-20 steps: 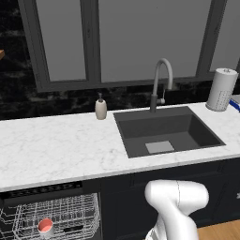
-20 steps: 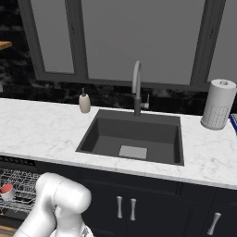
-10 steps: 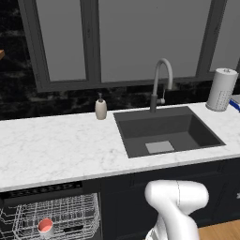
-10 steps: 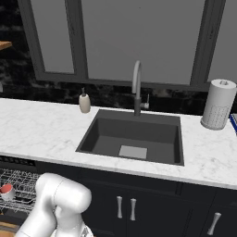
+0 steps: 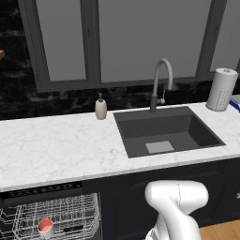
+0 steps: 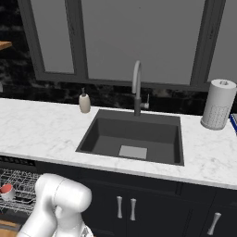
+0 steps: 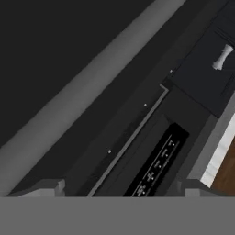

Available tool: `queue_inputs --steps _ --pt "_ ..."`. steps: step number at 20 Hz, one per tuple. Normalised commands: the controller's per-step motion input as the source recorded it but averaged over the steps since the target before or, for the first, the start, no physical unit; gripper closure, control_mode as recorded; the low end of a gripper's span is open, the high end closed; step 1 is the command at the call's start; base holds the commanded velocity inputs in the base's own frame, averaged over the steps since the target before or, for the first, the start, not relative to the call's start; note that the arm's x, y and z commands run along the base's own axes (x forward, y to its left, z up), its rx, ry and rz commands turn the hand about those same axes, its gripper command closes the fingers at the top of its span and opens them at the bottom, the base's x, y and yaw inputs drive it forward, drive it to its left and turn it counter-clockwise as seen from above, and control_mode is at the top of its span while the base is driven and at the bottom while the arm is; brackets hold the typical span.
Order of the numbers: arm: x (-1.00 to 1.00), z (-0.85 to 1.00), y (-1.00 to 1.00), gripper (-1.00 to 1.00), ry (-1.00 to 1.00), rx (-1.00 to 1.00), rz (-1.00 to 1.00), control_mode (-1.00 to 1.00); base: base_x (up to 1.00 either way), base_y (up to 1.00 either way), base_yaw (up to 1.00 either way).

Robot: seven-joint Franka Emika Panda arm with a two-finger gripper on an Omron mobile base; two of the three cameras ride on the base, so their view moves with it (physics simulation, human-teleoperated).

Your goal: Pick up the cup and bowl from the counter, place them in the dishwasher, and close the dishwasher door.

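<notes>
The cup (image 5: 45, 226), pale with a red inside, stands in the white wire rack of the open dishwasher (image 5: 51, 191) under the counter (image 5: 56, 150). The cup (image 6: 5, 190) is also at the left edge of the right base view. A low dark shape right of it looks like the bowl (image 5: 71, 229). In the hand view my gripper (image 7: 121, 190) is open, fingertips (image 7: 51, 187) wide apart with nothing between them. It is very close to the dishwasher door (image 7: 69, 55), a dark panel with a lighter grey edge (image 7: 87, 98). The dishwasher's control strip (image 7: 156, 167) lies just beyond.
A dark sink (image 5: 164, 131) with a faucet (image 5: 159, 84) is set into the counter. A beige soap dispenser (image 5: 100, 108) and a paper towel roll (image 5: 221, 89) stand at the back. Dark cabinets with silver handles (image 6: 125, 207) sit right of the dishwasher. My arm (image 5: 176, 206) rises low in front.
</notes>
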Motion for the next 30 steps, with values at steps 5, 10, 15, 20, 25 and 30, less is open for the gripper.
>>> queue_inputs --steps 5,10,15,20,25,30 --pt "1.00 0.01 -0.55 -1.00 0.00 0.19 0.00 -1.00 0.00 0.00 0.00" --pt "1.00 0.00 -0.57 -1.00 0.00 0.17 0.00 -1.00 0.00 0.00 0.00" --pt "1.00 0.00 -0.46 -1.00 0.00 0.14 0.00 -1.00 0.00 0.00 0.00" --pt "1.00 0.05 -0.47 -1.00 0.05 0.10 0.00 -1.00 0.00 0.00 0.00" --pt "1.00 0.00 -0.50 -1.00 0.08 0.11 0.00 -1.00 0.00 0.00 0.00" --pt "1.00 0.00 -0.54 -1.00 0.06 0.10 0.00 -1.00 0.00 0.00 0.00"
